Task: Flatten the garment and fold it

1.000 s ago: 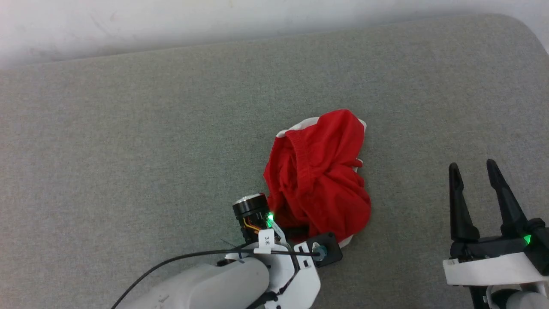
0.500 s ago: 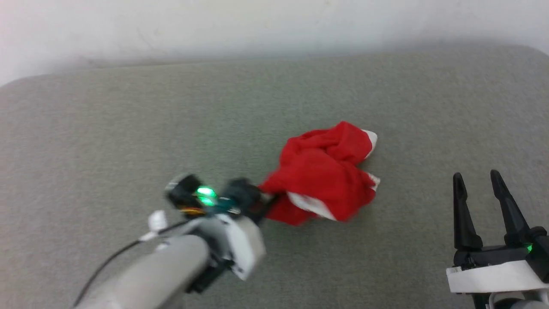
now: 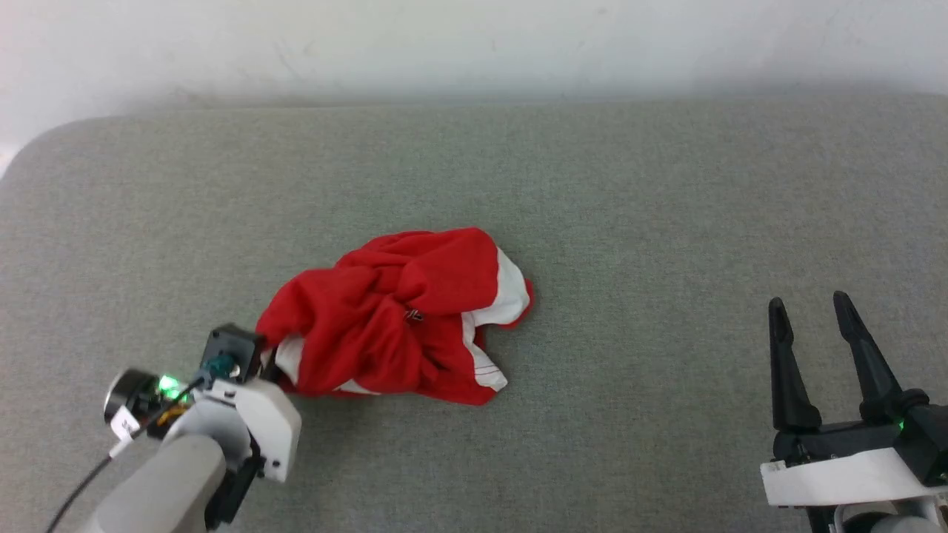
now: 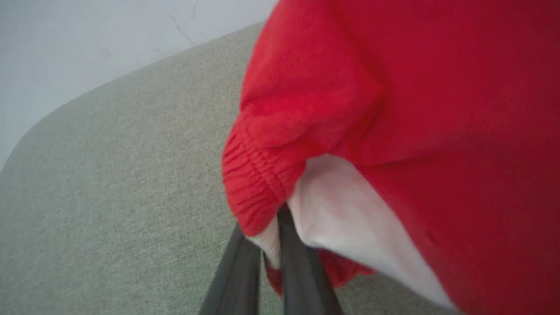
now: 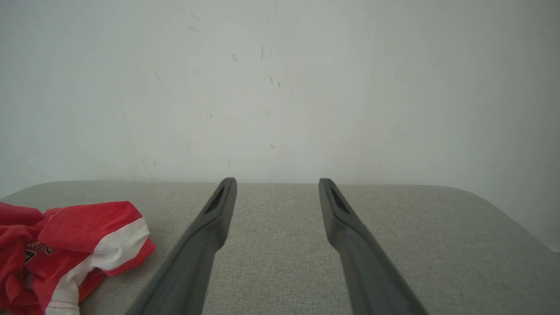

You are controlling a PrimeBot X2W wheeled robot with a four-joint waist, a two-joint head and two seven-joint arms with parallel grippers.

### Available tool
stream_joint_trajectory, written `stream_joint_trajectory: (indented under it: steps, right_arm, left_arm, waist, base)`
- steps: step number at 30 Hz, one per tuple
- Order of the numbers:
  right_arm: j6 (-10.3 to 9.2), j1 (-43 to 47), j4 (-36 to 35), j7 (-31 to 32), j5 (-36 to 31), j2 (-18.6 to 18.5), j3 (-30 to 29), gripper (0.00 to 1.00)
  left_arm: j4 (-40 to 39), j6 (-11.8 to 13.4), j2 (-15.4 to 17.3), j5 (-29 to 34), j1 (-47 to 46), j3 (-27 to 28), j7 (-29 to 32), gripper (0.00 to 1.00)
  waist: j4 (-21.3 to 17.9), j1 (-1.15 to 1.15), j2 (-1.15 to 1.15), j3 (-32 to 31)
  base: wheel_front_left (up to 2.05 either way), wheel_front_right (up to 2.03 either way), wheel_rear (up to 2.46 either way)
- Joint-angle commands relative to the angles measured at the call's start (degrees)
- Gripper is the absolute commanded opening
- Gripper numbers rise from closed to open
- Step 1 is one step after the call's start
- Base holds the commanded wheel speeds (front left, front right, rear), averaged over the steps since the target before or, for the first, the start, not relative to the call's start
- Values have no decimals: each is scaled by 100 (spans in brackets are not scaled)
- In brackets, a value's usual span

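The garment (image 3: 400, 318), red shorts with white side stripes, lies crumpled in a heap on the grey padded surface (image 3: 629, 222). My left gripper (image 3: 270, 359) is at the heap's lower left edge, shut on a fold of red and white fabric. In the left wrist view the two dark fingers (image 4: 245, 280) pinch the garment (image 4: 393, 109) near its elastic waistband. My right gripper (image 3: 811, 326) stands open at the lower right, well clear of the shorts. In the right wrist view its open gripper (image 5: 278, 192) points at the wall, with the garment (image 5: 65, 245) at the lower left.
A pale wall (image 3: 474, 44) runs along the far edge of the grey surface. The surface's rounded corner (image 3: 44, 141) is at the upper left. Bare grey room lies between the shorts and my right gripper.
My left gripper closed on the garment's edge and dragged it leftward, turning and spreading the heap. The head camera has shifted too. The right gripper has held still and open.
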Motion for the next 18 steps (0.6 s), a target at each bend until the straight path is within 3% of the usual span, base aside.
stream_joint_trajectory:
  steps: [1, 5, 6, 7, 8, 12, 18]
  right_arm:
    - [-11, -33, 16, -26, -57, 14, 13, 100]
    - [-11, -30, 57, -26, -66, 14, 30, 100]
    - [-11, -22, 69, -26, -68, 14, 28, 100]
    - [-11, -12, 77, -26, -75, 14, 28, 100]
    - [-11, -2, 76, -26, -90, 14, 30, 100]
    - [-11, 49, 45, -26, -237, 14, 81, 100]
    - [-11, -76, -116, -26, -522, 14, 127, 100]
  left_arm:
    - [367, -66, -131, -77, 153, -33, -4, 0]
    - [1072, -262, -396, -212, 214, -95, -28, 0]
    - [1183, -278, -466, -222, 212, -100, -77, 26]
    - [1260, -285, -530, -217, 203, -101, -164, 95]
    - [1314, -275, -587, -210, 190, -87, -261, 100]
    - [1278, -190, -699, -124, 172, 27, -563, 100]
    - [-55, 376, -554, 474, 494, 734, -657, 100]
  waist:
    - [-90, 1, 0, 84]
    - [-120, 1, 0, 63]
    - [-114, 1, 0, 35]
    - [-98, 1, 0, -3]
    - [-72, 1, 0, -45]
    - [50, 1, 0, -275]
    - [275, 1, 0, -595]
  base:
    - [0, 0, 0]
    - [0, 0, 0]
    - [0, 0, 0]
    - [0, 0, 0]
    - [0, 0, 0]
    - [0, 0, 0]
    - [0, 0, 0]
